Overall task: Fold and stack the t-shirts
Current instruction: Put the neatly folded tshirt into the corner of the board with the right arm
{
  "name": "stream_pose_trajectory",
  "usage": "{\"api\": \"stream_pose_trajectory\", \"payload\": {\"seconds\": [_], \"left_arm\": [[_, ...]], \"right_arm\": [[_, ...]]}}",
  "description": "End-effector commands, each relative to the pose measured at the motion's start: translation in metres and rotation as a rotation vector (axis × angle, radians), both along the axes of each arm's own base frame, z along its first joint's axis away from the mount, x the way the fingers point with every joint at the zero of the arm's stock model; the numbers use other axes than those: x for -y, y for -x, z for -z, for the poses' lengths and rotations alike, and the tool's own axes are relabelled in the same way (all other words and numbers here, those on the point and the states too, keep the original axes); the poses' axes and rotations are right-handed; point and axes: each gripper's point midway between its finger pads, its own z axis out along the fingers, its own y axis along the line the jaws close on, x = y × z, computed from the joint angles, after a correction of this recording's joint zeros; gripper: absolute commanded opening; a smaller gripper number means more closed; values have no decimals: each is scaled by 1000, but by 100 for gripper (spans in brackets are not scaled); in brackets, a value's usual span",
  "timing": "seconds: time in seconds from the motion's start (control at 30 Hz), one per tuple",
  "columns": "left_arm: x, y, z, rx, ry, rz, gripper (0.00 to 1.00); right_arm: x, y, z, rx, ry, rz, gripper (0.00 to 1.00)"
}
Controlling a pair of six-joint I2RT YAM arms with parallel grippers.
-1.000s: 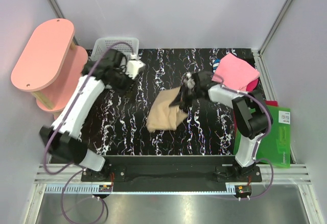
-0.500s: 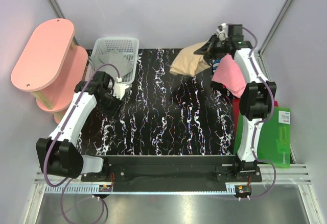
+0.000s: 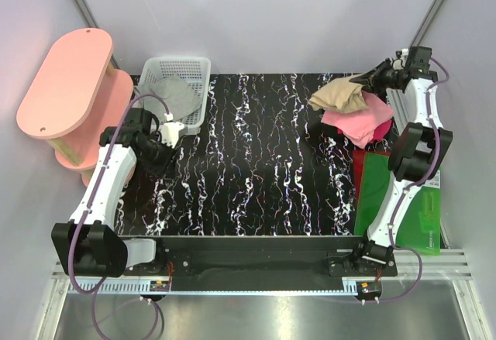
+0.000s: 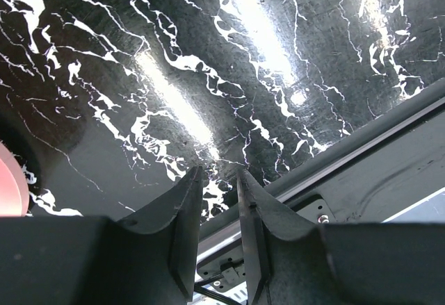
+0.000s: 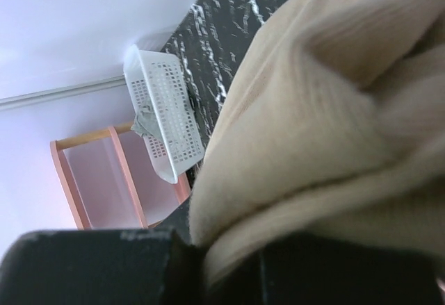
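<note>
My right gripper (image 3: 378, 81) is clamped on the soft tan cloth t-shirt (image 3: 337, 96), directly over the bright pink cloth t-shirt (image 3: 364, 127) in the black marbled worktop's (image 3: 256, 162) far right corner. My left gripper (image 3: 172, 132) is ajar, empty and well away.

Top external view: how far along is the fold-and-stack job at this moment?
Looks done: the pink t-shirt lies apparently folded at the far right of the table. In hand: the right gripper is shut on the tan t-shirt, which is bunched over the pink one and not yet released. Left to do: the grey t-shirt sits crumpled in the white basket; the left gripper holds nothing.
</note>
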Motion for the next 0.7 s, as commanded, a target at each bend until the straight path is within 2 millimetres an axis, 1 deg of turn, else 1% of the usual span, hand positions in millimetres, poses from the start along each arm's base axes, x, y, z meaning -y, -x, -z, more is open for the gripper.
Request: {"api": "stream_pose_trajectory", "payload": {"seconds": [0.0, 0.03, 0.07, 0.13, 0.2, 0.3, 0.37, 0.4, 0.43, 0.47, 0.5, 0.53, 0.57, 0.6, 0.63, 0.67], "left_arm": [[6, -10, -12, 57, 40, 20, 30], [6, -11, -12, 57, 41, 22, 30], [6, -11, -12, 55, 41, 21, 30], [7, -12, -13, 61, 44, 22, 30], [7, -12, -13, 63, 44, 23, 30], [7, -10, -13, 63, 42, 27, 30], [6, -9, -14, 65, 39, 31, 30], [6, -9, -15, 70, 39, 31, 30], [6, -9, -15, 72, 39, 32, 30], [6, -9, -17, 77, 39, 34, 30], [6, -9, -18, 78, 39, 32, 30], [6, -9, -18, 81, 38, 36, 30], [6, -11, -20, 85, 37, 33, 30], [6, -10, -21, 90, 35, 34, 30], [5, -9, -23, 90, 36, 35, 30], [6, -8, -23, 91, 36, 37, 30]], "right_arm": [[1, 20, -21, 40, -6, -26, 0], [5, 21, -17, 32, -4, -16, 0], [15, 22, -9, 15, -3, 3, 0], [23, 22, -3, 0, -4, 22, 0], [31, 22, -2, 0, 5, 40, 0], [35, 24, 9, -32, 9, 59, 0], [36, 31, 24, -85, 12, 83, 1], [37, 35, 25, -100, 27, 99, 11], [38, 45, 39, -164, 29, 119, 14], [44, 49, 48, -205, 65, 160, 15], [48, 56, 51, -240, 83, 190, 18], [51, 69, 61, -326, 92, 221, 25], [61, 75, 69, -367, 145, 274, 33], [66, 83, 69, -392, 171, 306, 41], [72, 94, 70, -440, 193, 340, 58], [82, 99, 72, -461, 246, 383, 64]]}}
